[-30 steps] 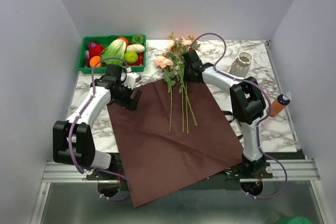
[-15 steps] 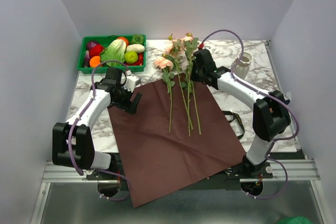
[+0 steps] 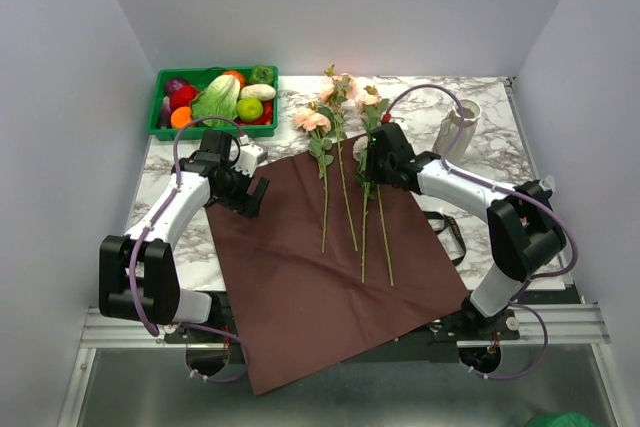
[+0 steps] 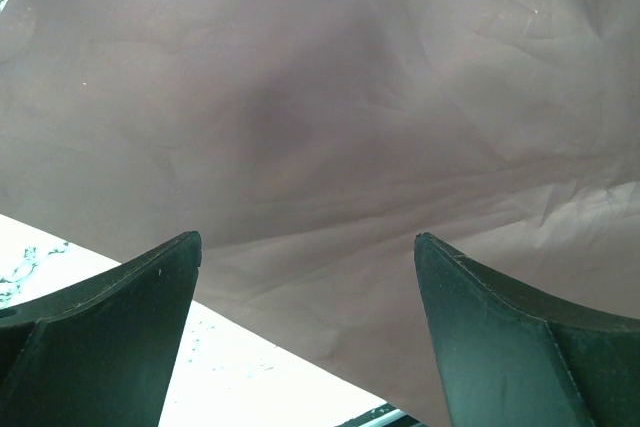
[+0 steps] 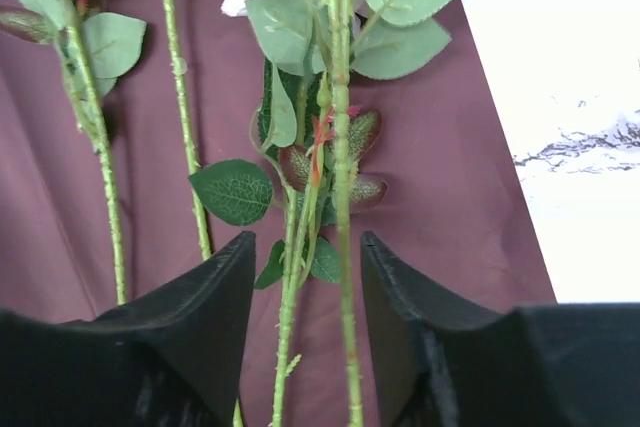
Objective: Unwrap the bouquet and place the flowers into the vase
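The maroon paper sheet (image 3: 300,267) lies spread flat on the table with the flowers (image 3: 345,197) on it, stems toward me and peach blooms (image 3: 312,119) at its far edge. My right gripper (image 3: 372,162) hovers over the right-hand pair of stems. In the right wrist view that gripper (image 5: 308,247) is open, and two green stems (image 5: 340,147) run between its fingers (image 5: 200,297) without touching them. Two more stems (image 5: 185,127) lie to the left. The left gripper (image 3: 250,192) is open above the paper's left edge (image 4: 330,97), holding nothing. The whitish vase (image 3: 460,122) stands at the back right.
A green tray (image 3: 210,133) of vegetables sits at the back left. A black ribbon (image 3: 450,232) lies on the marble just right of the paper. White marble table (image 4: 200,367) shows under the left gripper beside the paper's edge.
The right gripper has drawn two flowers rightward and toward me across the paper, then opened off their stems. The left arm has barely moved.
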`<state>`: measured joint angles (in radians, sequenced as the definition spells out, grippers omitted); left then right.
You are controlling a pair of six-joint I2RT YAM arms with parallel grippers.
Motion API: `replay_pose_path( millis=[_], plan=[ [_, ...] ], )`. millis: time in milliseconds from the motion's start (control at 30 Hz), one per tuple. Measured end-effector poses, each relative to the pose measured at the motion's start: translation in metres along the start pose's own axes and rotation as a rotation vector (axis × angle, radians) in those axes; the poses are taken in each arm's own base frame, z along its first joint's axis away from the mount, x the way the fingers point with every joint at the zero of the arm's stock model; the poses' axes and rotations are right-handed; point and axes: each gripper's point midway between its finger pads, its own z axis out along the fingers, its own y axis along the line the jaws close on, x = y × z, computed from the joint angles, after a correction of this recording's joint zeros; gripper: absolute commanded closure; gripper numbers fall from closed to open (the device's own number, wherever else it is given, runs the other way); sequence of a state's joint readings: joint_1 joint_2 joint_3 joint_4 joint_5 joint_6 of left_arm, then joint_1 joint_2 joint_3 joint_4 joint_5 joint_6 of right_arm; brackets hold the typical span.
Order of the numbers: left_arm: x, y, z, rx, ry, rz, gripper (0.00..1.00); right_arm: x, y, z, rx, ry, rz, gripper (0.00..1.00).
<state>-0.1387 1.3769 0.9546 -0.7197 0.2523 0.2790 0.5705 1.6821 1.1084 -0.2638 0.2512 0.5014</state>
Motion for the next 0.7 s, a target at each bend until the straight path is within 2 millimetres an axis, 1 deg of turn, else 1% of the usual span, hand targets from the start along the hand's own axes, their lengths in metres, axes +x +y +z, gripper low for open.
replay_pose_path(
  millis=[133,300,367,467,567,600,700],
  plan=[
    [0.0,0.0,0.0,0.0,0.0,0.0,0.04,0.008,-0.005,0.005,0.026,0.023,-0.008,0.44],
    [0.001,0.0,0.001,0.001,0.002,0.0,0.04,0.015,-0.015,0.006,0.072,0.039,-0.012,0.44],
    [0.001,0.0,0.001,0.001,0.002,0.0,0.05,0.023,-0.021,0.007,0.088,0.053,-0.019,0.46],
    [0.001,0.0,0.001,0.0,-0.001,0.001,0.05,0.034,-0.027,0.008,0.101,0.078,-0.03,0.5],
    [0.0,0.001,0.001,-0.003,-0.003,0.001,0.05,0.035,-0.028,0.008,0.103,0.081,-0.036,0.58],
    [0.0,0.001,0.001,-0.003,-0.004,0.002,0.05,0.036,-0.028,0.008,0.103,0.081,-0.038,0.63],
    [-0.001,0.001,0.001,-0.006,-0.007,0.003,0.05,0.037,-0.029,0.01,0.11,0.086,-0.042,0.69]
  ],
)
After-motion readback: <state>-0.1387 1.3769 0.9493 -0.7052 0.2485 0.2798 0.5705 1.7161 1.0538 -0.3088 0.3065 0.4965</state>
